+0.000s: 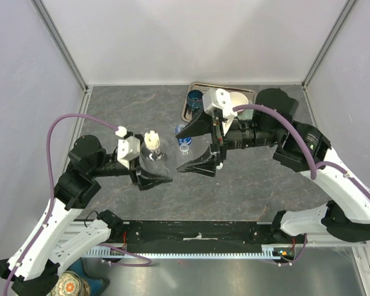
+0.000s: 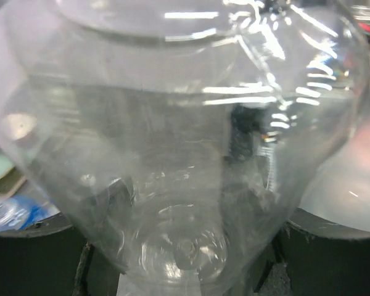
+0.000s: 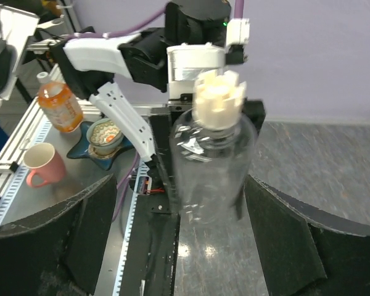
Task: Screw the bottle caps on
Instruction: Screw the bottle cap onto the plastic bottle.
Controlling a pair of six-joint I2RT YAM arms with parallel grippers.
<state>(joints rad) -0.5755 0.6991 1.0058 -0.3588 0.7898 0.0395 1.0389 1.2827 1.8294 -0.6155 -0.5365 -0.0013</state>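
grips the clear bottle (image 2: 185,154) upright in the left gripper (image 1: 149,165), cream cap (image 3: 219,98) sitting on its neck. gapes wide and empty at the right gripper (image 3: 180,179), short of it. seems mid-tightening; calls for closing on the cap, twisting.

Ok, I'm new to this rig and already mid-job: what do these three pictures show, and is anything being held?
Two robot arms with two-finger grippers work at a grey table. One picture looks down from above. The other two come from cameras on the left and right wrists.

The left gripper holds a clear bottle, which fills the left wrist view. A cream cap sits on its neck. The right gripper is open, with both fingers short of that bottle and neither touching it.

A small blue-labelled bottle sits on the table near the right gripper. Behind it, a metal tray holds a dark blue cup and a white bowl.
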